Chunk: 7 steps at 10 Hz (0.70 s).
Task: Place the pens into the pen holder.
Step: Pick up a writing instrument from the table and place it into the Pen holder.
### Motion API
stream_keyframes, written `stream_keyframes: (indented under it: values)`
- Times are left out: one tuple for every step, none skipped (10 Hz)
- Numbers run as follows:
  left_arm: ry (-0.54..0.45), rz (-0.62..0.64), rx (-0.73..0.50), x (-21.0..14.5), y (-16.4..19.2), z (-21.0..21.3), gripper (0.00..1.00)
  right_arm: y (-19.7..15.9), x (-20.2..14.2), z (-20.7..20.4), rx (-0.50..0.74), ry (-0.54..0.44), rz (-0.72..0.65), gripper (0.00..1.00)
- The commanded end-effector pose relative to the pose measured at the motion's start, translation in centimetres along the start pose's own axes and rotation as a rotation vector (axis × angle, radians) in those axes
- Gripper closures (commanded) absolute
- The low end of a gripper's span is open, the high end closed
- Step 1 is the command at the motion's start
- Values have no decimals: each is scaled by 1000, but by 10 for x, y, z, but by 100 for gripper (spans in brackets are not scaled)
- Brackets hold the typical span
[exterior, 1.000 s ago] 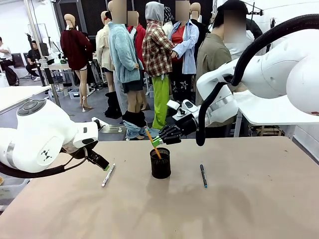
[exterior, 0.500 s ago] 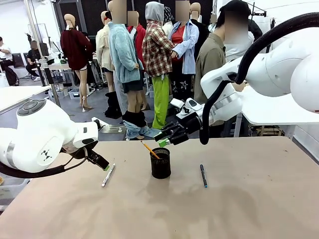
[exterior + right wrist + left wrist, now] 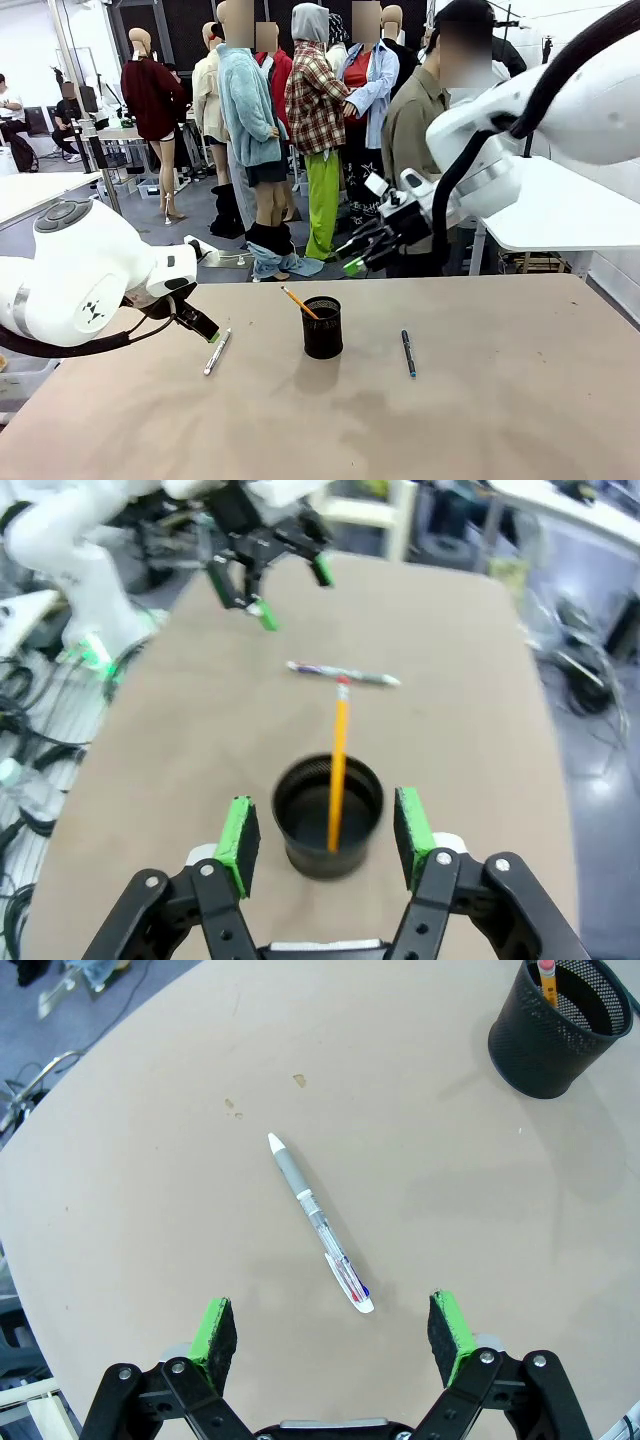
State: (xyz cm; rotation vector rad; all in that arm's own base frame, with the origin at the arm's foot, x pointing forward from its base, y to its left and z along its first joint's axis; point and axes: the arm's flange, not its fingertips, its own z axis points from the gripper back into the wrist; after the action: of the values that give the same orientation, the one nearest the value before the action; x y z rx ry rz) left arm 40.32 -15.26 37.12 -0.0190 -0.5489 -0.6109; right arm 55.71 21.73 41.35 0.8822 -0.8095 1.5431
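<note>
Leaning pencil [image 3: 338, 765] in pen holder [image 3: 310, 860]; front view adds dark pen [image 3: 408, 352] R.

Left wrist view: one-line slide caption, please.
Left gripper, jaws open, hovers over the white pen lying on the table; the pen holder, one pencil inside, stands beyond.

The pencil [image 3: 300, 302] has its lower half hidden inside the pen holder [image 3: 322, 330]. The left wrist view's top edge clips both. The right wrist view is blurred, so print on the white pen [image 3: 343, 674] is unreadable.
</note>
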Motion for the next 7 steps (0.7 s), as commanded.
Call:
stream_keyframes:
  values:
    - [-1,4,0,-1,2,1,0,28,22,16,-172,204,-192,32]
    - [-1,4,0,-1,2,1,0,29,32,27,-234,294,-337,32]
    - [-1,4,0,-1,2,1,0,24,43,39,-263,389,-454,32]
    - [-1,4,0,-1,2,1,0,19,49,39,-294,507,-638,32]
    - [-1,4,0,-1,2,1,0,7,49,33,-290,673,-809,32]
    - [-1,4,0,-1,2,1,0,-1,50,24,-289,787,-919,32]
    - [-1,4,0,-1,2,1,0,-7,48,13,-365,924,-1019,32]
